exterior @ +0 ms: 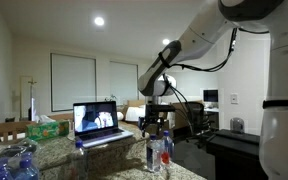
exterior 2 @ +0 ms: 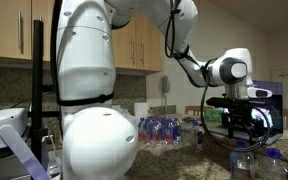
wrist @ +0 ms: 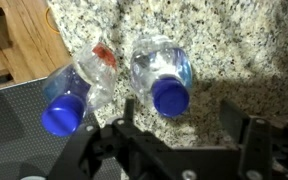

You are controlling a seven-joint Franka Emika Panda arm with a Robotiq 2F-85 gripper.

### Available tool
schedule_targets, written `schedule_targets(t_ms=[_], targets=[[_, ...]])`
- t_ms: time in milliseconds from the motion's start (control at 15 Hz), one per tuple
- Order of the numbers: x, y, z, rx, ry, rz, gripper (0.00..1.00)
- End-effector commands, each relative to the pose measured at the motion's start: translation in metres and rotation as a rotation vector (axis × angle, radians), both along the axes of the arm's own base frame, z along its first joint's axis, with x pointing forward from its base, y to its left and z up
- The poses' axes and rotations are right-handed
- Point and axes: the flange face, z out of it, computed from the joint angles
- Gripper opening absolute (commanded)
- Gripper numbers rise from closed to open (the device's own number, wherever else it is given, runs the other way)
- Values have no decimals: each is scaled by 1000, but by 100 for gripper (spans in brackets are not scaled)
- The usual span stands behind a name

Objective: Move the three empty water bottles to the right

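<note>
The end effector (wrist: 179, 125) is shown spread, with its fingers (wrist: 130, 118) set apart on either side of a blue cap (wrist: 170, 96) and clear of it; nothing is pinched. In the wrist view, two clear water bottles (wrist: 159, 65) are seen from above, stood side by side on the speckled granite counter (wrist: 234, 40), close to the edge beyond which wood flooring (wrist: 24, 40) is visible. In an exterior view the bottles are shown directly beneath the arm. An open laptop (exterior: 96, 122) is placed farther along the counter, and a heap of bluish plastic (exterior: 14, 160) is seen near the opposite end.
</note>
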Motion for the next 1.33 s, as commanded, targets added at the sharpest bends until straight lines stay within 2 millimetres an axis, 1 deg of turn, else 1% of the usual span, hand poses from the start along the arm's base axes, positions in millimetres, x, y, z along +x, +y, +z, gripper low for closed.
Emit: schedule_targets(t_ms=[0, 67, 200, 267, 333, 400, 467, 533, 667, 733, 800, 933, 1000, 1133, 1267], targets=[[-1, 11, 29, -28, -105, 25, 100], [-2, 19, 39, -41, -150, 38, 100], [-2, 44, 68, -68, -259, 88, 100], [0, 61, 84, -70, -308, 114, 100], [3, 76, 94, -68, -344, 137, 100], [10, 97, 106, -65, -358, 165, 100], [15, 114, 111, -62, -365, 184, 100], [21, 135, 118, -60, -356, 209, 100], [40, 184, 127, -62, -340, 236, 100], [47, 204, 130, -63, -339, 257, 100], [54, 229, 133, -67, -339, 280, 100], [70, 271, 137, -71, -309, 310, 100], [81, 286, 131, -83, -284, 317, 100], [104, 308, 117, -94, -209, 325, 100], [126, 317, 100, -82, -133, 326, 100]])
